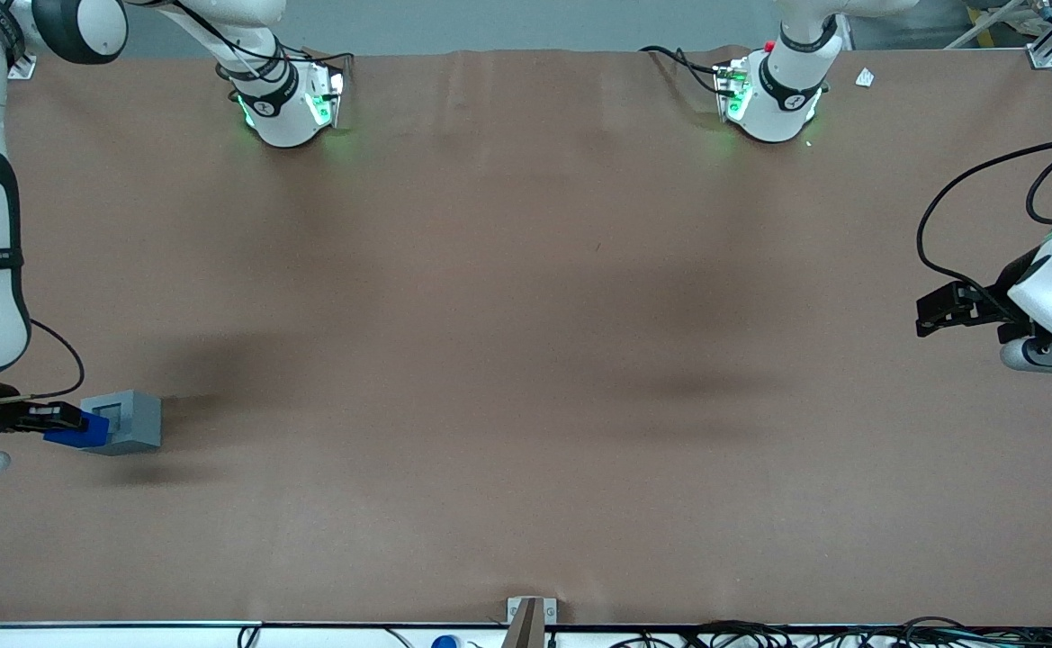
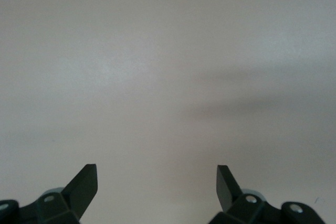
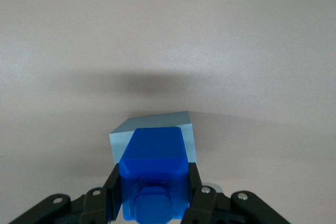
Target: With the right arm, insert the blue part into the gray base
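Black gripper (image 3: 153,192) clamped on blue part (image 3: 155,169) (against gray base (image 1: 132,421))

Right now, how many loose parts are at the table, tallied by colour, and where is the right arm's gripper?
Blue: 1, the blue part, clamped in the gripper at the working arm's end of the table.
Gray: 1, the gray base, lifted off the table, with the blue part against its recessed face.
Total: 2
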### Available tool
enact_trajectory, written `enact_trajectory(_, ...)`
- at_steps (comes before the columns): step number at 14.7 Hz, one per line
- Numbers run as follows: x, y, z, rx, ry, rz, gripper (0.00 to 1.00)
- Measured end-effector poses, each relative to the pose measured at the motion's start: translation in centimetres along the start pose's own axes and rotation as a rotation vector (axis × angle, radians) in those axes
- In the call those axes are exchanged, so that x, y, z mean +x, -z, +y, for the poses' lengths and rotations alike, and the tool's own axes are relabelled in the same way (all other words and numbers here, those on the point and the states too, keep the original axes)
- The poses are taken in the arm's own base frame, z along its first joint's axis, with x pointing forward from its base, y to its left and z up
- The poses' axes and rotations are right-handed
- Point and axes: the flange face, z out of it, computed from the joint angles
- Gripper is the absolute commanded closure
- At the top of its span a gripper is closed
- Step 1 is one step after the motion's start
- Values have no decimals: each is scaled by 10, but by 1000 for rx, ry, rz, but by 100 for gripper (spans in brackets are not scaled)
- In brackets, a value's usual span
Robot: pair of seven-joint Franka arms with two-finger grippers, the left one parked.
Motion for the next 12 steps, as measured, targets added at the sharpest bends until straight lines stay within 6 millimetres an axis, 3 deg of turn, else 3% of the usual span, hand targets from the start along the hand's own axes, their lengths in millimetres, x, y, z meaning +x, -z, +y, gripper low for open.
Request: enact_trajectory(12, -6, -4, -9, 29, 12, -80, 100)
